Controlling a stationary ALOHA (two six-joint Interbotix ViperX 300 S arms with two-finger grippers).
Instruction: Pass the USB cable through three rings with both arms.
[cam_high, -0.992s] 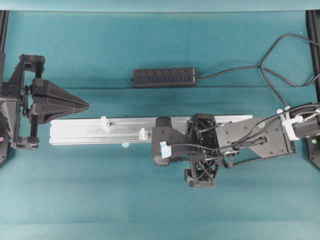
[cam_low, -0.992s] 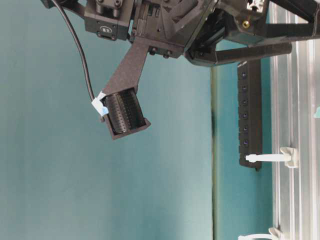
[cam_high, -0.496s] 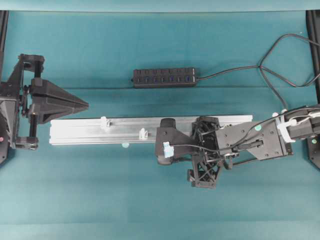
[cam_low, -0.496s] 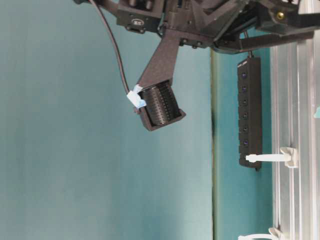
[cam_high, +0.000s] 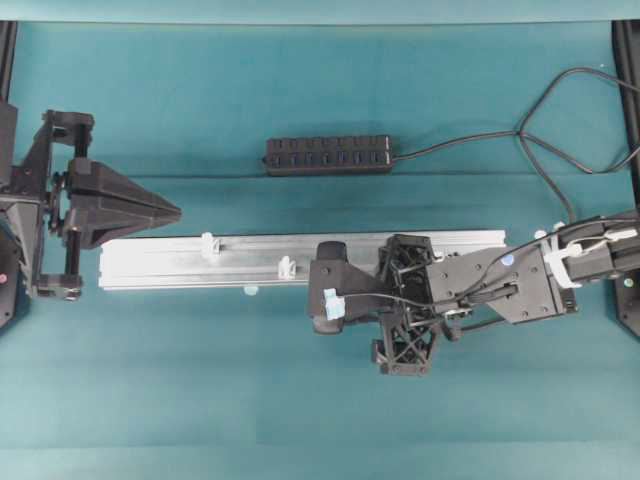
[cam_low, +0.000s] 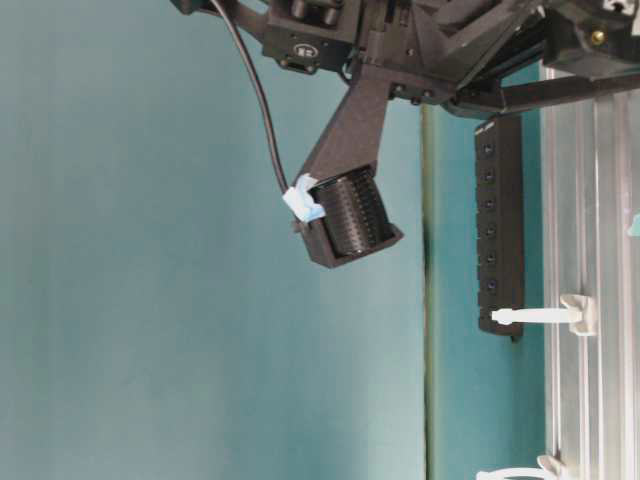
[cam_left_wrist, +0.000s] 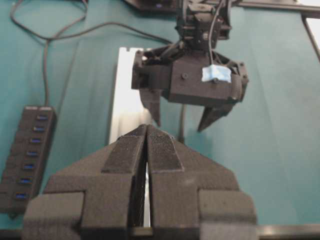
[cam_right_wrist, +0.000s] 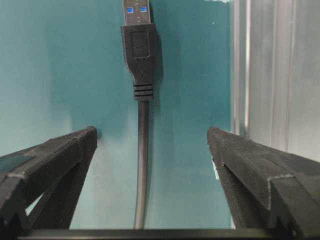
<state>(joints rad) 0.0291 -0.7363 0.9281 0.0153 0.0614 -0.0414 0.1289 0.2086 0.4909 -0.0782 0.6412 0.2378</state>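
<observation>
The long silver aluminium rail (cam_high: 170, 262) is laid lengthwise across the teal table (cam_high: 200, 400). Two of the small whitish translucent plastic ring clips (cam_high: 209, 243) (cam_high: 286, 267) are seen upright on it in the overhead view; a third cannot be made out there.

The black latticed right gripper (cam_right_wrist: 150, 150) is held low over the table just beside the rail, its jaws spread wide apart. Between the fingers (cam_right_wrist: 60, 155), not touched by either, the thin black-grey USB cable (cam_right_wrist: 142, 165) is seen lying flat on the table, its dark plug with a metal tip (cam_right_wrist: 138, 45) pointing away from the wrist camera, parallel to the rail's edge.

The black triangular left gripper (cam_high: 172, 211) is kept off the rail's left end, its fingers (cam_left_wrist: 127, 155) pressed together on nothing.

A black multi-port USB hub (cam_high: 328, 154) is set behind the rail, well apart.
</observation>
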